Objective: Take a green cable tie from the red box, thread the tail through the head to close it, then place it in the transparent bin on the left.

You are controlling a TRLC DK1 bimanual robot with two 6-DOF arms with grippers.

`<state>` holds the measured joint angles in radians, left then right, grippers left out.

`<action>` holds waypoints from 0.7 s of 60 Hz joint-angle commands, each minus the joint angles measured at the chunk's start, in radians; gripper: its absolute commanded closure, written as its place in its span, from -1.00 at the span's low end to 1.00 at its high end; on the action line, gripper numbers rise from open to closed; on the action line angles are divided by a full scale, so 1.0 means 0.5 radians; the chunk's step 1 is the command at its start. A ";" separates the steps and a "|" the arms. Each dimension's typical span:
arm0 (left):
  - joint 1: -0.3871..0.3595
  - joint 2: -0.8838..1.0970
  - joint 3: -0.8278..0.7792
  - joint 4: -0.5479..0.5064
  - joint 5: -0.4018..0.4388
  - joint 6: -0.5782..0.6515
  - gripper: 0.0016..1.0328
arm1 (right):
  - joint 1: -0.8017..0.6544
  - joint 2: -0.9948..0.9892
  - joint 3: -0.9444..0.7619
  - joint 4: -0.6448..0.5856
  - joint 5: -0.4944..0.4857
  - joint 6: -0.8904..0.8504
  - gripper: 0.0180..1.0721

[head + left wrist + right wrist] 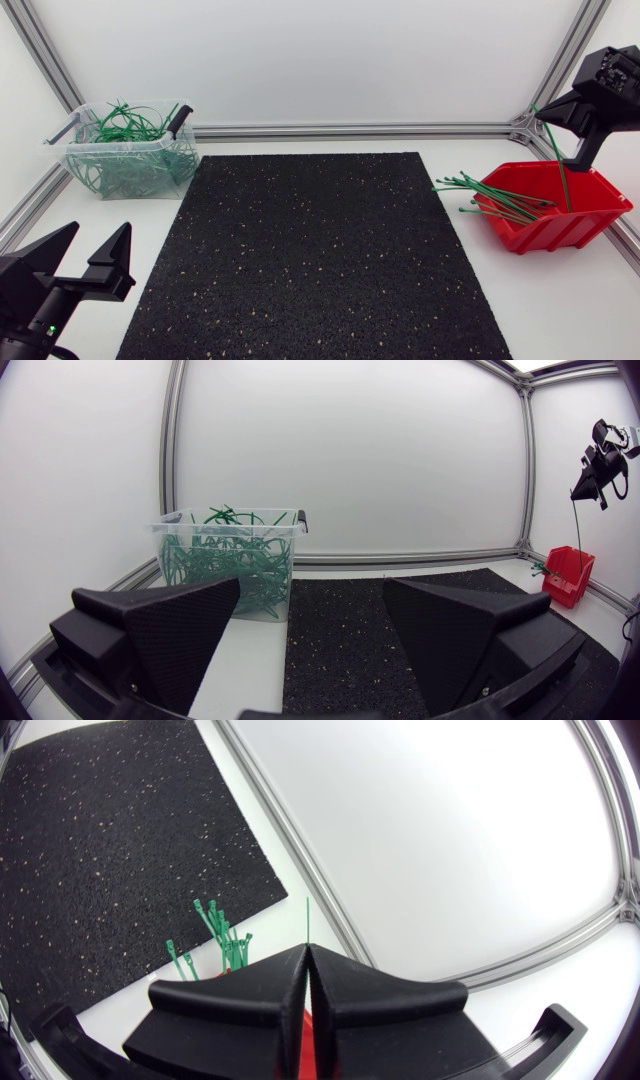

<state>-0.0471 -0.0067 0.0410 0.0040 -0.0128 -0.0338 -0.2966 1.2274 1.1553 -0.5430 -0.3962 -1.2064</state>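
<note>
Transparent bin (128,152) sits at the far left corner of the table, filled with a tangle of green ties (122,128). It has dark handles at both ends.

Red box (556,212) is at the far right, tilted, with loose ties (490,195) fanning out over its open lip towards the black mat (310,255).

My right gripper (558,116) is up above the red box with its fingers pressed together, clamped on one green cable tie (564,186). The tie hangs down into the box, and a short end pokes out past the fingertips (307,920).

My left gripper (98,236) is at the near left, beside the mat, with its fingers wide apart and nothing between them. The bin is straight ahead of it.

The mat lies between bin and box.
</note>
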 commanded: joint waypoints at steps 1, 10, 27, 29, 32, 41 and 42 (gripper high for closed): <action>-0.001 -0.002 -0.076 -0.054 0.004 -0.028 -0.94 | -0.036 -0.019 0.092 0.003 -0.042 0.149 0.89; 0.002 -0.002 -0.076 -0.054 0.004 -0.028 -0.94 | -0.045 -0.050 0.187 0.052 0.016 0.446 0.89; -0.001 -0.002 -0.076 -0.054 0.004 -0.028 -0.94 | 0.081 -0.188 0.322 -0.175 0.031 0.538 0.89; -0.001 -0.002 -0.076 -0.054 0.004 -0.028 -0.94 | 0.108 -0.194 0.331 -0.227 0.050 0.526 0.89; -0.004 -0.002 -0.076 -0.054 0.004 -0.028 -0.94 | 0.148 -0.267 0.300 -0.288 0.050 0.388 0.89; -0.001 -0.002 -0.076 -0.054 0.004 -0.028 -0.94 | 0.259 -0.369 0.316 -0.365 0.047 0.409 0.89; -0.001 -0.002 -0.076 -0.054 0.004 -0.028 -0.94 | 0.271 -0.372 0.316 -0.371 0.050 0.409 0.89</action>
<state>-0.0471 -0.0067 0.0410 0.0040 -0.0128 -0.0338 -0.1894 1.0622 1.2964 -0.6983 -0.3729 -1.0023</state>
